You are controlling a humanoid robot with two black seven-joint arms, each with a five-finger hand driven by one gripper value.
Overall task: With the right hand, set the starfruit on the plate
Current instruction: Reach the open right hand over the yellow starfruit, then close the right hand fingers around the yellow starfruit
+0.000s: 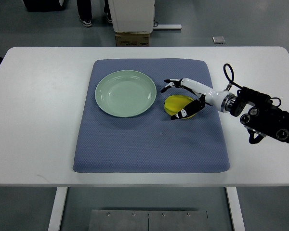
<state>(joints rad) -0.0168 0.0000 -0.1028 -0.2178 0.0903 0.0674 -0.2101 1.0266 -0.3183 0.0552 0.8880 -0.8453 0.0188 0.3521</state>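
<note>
a white table [38,120] carries a blue-grey mat [149,144], the landmark here; on the mat's upper left lies an empty pale green plate [125,93]; just right of the plate, on the mat, sits the yellow starfruit [177,103]; the right hand [185,98] reaches over the mat's right edge, fingers partly curled around the fruit, firm grip unclear; beyond the mat's far side, grey floor, a cardboard box [133,38], a person's shoes [85,21].
</note>
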